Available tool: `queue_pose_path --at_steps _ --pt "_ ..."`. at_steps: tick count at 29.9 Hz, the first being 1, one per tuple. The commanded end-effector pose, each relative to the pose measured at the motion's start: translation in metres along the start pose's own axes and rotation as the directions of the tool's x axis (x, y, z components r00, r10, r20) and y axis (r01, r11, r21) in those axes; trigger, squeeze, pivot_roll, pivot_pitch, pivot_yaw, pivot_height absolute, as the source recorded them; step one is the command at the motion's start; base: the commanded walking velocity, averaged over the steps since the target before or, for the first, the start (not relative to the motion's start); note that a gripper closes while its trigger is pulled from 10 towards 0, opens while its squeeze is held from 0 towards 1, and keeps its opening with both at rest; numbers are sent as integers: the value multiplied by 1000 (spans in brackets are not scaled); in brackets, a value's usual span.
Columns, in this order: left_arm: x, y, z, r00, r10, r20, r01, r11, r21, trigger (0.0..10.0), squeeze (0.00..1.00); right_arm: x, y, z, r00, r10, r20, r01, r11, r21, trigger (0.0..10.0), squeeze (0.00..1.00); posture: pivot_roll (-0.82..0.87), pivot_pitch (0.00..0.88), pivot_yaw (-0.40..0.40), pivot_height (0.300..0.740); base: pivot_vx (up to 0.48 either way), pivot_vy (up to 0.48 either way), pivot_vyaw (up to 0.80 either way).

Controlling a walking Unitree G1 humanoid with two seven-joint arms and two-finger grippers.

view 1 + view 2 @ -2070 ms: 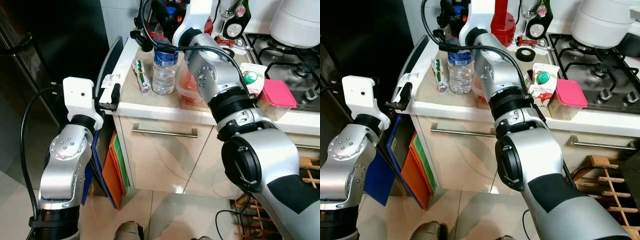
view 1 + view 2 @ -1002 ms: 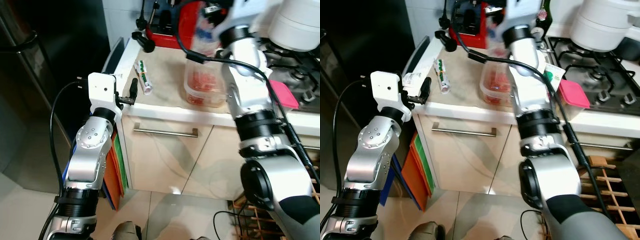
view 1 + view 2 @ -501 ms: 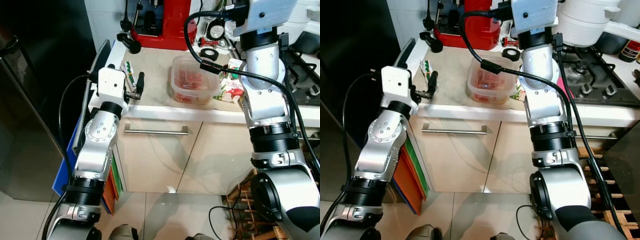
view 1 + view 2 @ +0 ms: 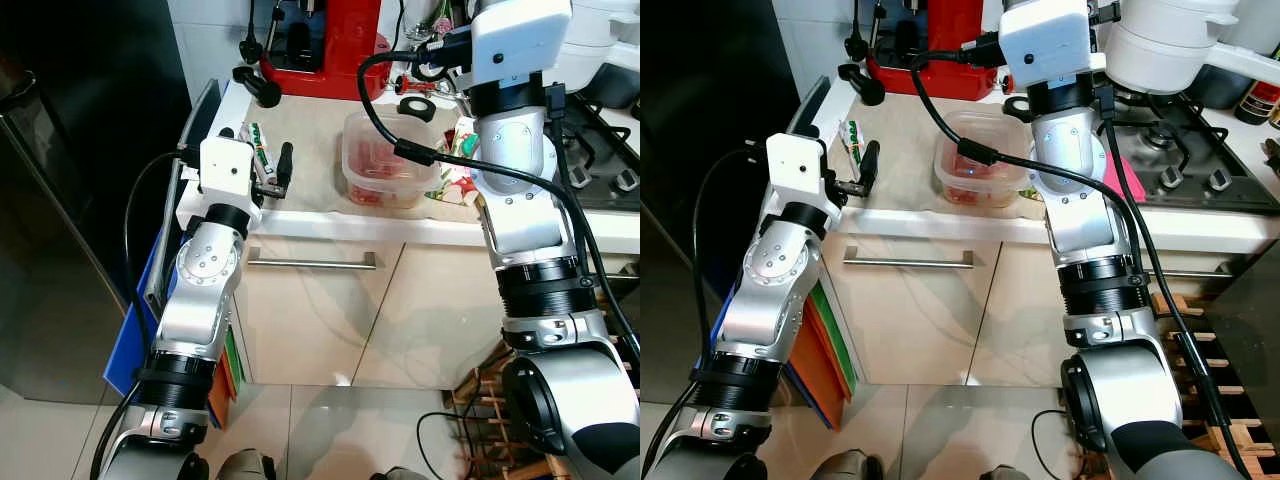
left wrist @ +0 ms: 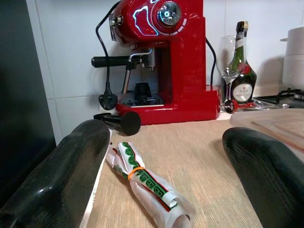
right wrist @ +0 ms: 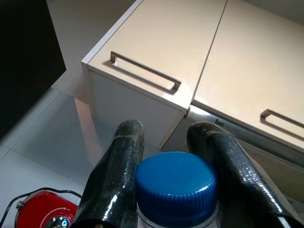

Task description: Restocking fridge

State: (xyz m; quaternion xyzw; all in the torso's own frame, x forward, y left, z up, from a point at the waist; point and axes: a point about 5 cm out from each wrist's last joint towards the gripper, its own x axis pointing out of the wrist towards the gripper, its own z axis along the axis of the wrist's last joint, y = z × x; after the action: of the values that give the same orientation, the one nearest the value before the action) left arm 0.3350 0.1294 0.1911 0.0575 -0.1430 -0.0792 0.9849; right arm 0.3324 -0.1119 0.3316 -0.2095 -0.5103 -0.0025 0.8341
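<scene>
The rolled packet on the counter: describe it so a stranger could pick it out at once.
Start at the red coffee machine at the back of the counter. In front of it, near the counter's left edge, lies the rolled packet, just ahead of the open left gripper. Unlike the clear tub nearby, it is a thin white roll with green print, bound by an orange band.

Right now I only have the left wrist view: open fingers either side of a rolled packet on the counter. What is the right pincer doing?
Observer: The right pincer is shut on a blue-capped bottle, raised above the counter's edge.
Operator: What sits near my packet that I can't see?
Observer: A clear tub of red food stands on the counter, to the right of the rolled packet.
Operator: Where is the fridge?
Observer: A tall dark appliance stands left of the counter. It may be the fridge, and its front looks shut.
</scene>
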Motion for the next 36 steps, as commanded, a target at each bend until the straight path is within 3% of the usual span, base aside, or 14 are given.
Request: queue_pose_path --at_steps 1,11,36 --pt "-1 0 -3 1000 12 -9 -12 1000 -11 10000 0 1 -1 5 999 5 33 -4 1000 -25 10000 0 37 0 -37 732 0 0 0" --pt "-1 4 -3 1000 21 -7 -21 1000 10 10000 0 5 -8 2 999 -3 39 6 998 -69 10000 0 38 0 -34 732 -270 0 0" --pt "0 2 -4 1000 19 -12 -19 1000 2 10000 0 3 -6 -1 1000 0 29 2 997 -73 10000 0 30 0 -30 732 -269 0 0"
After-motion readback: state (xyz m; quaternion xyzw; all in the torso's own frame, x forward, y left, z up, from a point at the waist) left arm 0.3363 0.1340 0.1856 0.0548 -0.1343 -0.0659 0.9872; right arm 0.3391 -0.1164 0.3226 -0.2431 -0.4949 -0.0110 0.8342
